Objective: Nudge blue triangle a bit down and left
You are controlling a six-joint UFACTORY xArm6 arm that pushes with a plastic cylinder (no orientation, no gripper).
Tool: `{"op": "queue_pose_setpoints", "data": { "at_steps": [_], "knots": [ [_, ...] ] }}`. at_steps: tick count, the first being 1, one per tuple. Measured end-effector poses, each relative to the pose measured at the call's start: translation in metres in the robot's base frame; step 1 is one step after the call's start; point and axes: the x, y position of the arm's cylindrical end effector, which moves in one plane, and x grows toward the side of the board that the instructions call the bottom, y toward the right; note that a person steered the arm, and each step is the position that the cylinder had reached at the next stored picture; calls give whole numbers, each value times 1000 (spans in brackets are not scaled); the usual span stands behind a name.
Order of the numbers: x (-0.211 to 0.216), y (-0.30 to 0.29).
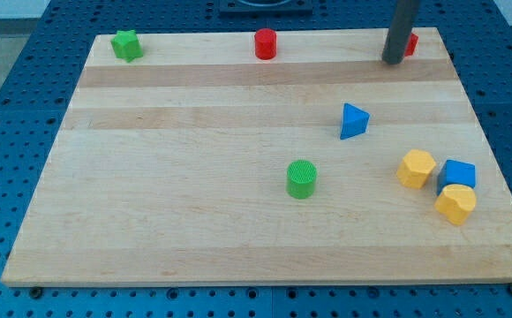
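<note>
Now my tip (392, 61) well past blue triangle (353, 121).

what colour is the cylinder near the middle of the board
Green: the green cylinder, with a ribbed-looking surface, seen in the camera view, the only one.

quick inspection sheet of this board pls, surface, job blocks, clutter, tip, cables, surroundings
surface: pale wooden board, flat, nothing spilled on it.
job's things: blue triangle at the view's right of centre, standing apart from every other block.
clutter: green star at top left; red cylinder at top centre; red block at top right, mostly hidden by the rod, shape unclear; green cylinder near centre; two yellow blocks and a blue block clustered at lower right.
pincer: none fitted; my tip sits near the top edge, above and right of the blue triangle, not touching it.
cables: nothing seen.
surroundings: blue perforated table all round the board.
</note>
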Motion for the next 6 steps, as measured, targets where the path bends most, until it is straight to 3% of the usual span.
{"op": "queue_pose_setpoints", "data": {
  "at_steps": [2,6],
  "knots": [
    [74,-23],
    [173,-86]
  ]
}}
